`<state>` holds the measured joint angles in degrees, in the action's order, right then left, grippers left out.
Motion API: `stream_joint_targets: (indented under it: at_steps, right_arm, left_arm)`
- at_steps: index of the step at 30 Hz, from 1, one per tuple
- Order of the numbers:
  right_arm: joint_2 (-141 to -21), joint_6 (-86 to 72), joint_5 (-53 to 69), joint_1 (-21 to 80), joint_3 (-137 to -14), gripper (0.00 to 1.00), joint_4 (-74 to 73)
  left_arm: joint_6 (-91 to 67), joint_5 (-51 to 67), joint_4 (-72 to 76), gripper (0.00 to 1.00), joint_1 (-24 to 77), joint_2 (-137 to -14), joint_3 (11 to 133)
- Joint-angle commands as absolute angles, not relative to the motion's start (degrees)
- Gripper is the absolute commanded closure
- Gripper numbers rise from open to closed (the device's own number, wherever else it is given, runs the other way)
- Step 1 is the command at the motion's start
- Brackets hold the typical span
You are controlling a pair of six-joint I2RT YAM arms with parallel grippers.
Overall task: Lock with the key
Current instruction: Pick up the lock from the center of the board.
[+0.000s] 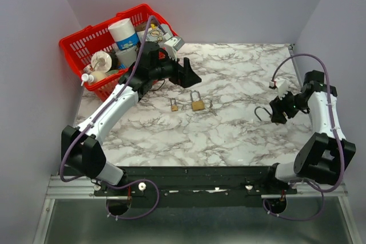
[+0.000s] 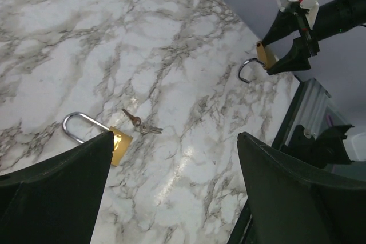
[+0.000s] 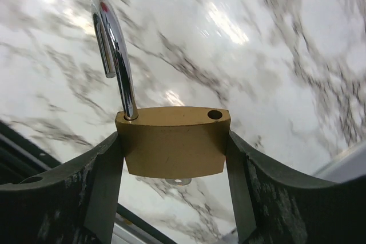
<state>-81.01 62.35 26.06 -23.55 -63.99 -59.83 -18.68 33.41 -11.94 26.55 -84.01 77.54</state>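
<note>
Bright even light, glare on table [image 2: 171,182], bg blurry.

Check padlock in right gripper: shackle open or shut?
Open. The shackle sits in only one hole of the padlock; the other hole is empty.

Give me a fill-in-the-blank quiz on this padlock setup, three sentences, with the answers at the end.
1. The right gripper clamps a brass padlock whose shackle is ____.
2. The keys lie loose on the ____-patterned tabletop.
3. The plastic basket at the table's far left corner is coloured ____.

Missing words: open; marble; red.
</note>
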Motion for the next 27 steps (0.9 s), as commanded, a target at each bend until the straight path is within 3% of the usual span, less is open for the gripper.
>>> stream_joint_targets:
  at_steps: [1, 5, 21, 24, 25, 27]
  right_arm:
    - [-76.12, 59.08, 38.04, -15.57, -68.99, 0.94, -68.11]
    - [-74.53, 53.89, 40.95, -7.32, -71.36, 0.96, -69.34]
    - [-73.21, 43.6, 43.77, 10.54, -79.8, 0.98, -71.54]
    - [-73.39, 43.33, 43.59, 11.6, -80.59, 0.98, -71.89]
    - [-73.74, 43.33, 43.59, 11.78, -81.03, 0.98, -72.16]
    - [-74.09, 43.68, 43.51, 12.48, -82.43, 0.98, -72.95]
  left_arm:
    - [-21.8, 46.03, -1.52, 0.07, 28.91, -86.13, 75.42]
    - [-23.29, 53.25, 16.48, 0.09, 31.63, -86.13, 67.26]
    - [-5.89, 54.93, 6.86, 0.18, 42.36, -92.37, 71.02]
    - [-5.36, 55.02, 6.59, 0.28, 42.8, -92.55, 71.1]
    - [-5.27, 55.45, 6.59, 0.39, 42.8, -92.55, 71.1]
    - [-4.92, 56.42, 6.68, 0.47, 42.98, -92.81, 71.1]
